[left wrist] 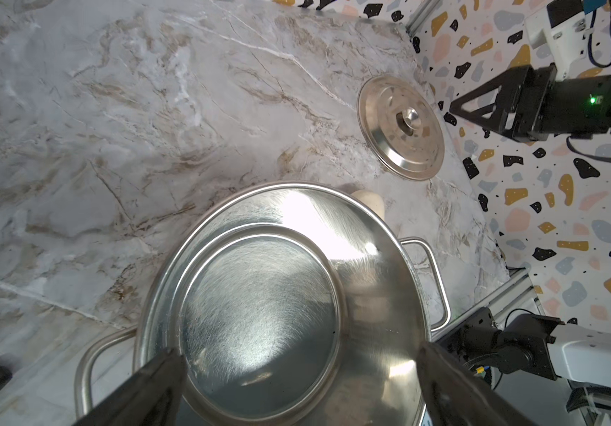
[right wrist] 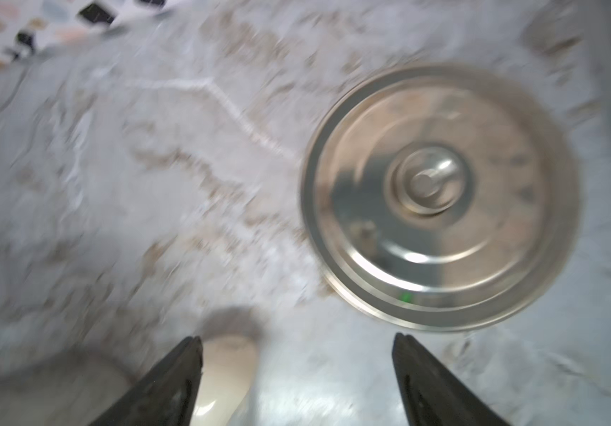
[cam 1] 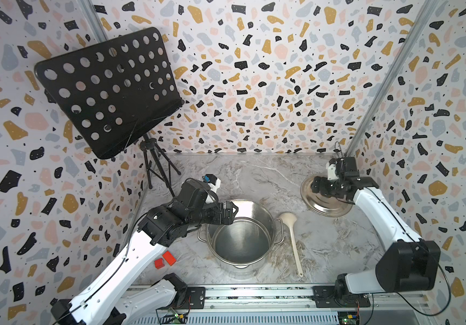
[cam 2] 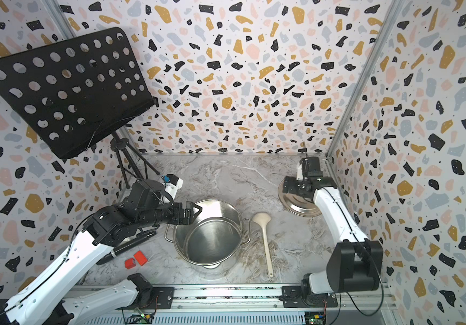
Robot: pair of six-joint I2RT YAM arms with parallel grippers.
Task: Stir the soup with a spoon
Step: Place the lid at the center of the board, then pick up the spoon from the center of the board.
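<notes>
The steel stockpot (cam 1: 240, 233) (cam 2: 212, 239) stands mid-table, uncovered, and its inside (left wrist: 259, 306) shows only bare shiny steel; no soup is in view. The cream-white spoon (cam 1: 292, 239) (cam 2: 265, 242) lies flat on the table just right of the pot, bowl toward the back. My left gripper (cam 1: 233, 211) (left wrist: 296, 361) hovers over the pot's far-left rim, open and empty. My right gripper (cam 1: 316, 186) (right wrist: 298, 339) hangs open above the left part of the lid (cam 1: 330, 206) (right wrist: 440, 199), holding nothing. The spoon's bowl (right wrist: 226, 365) shows beside one of its fingers.
A black perforated music stand (cam 1: 108, 90) on a tripod rises at the back left. Two red blocks (cam 1: 164, 260) and a black marker (cam 2: 130, 244) lie at the front left by my left arm. A metal rail (cam 1: 254, 295) runs along the front edge; patterned walls close three sides.
</notes>
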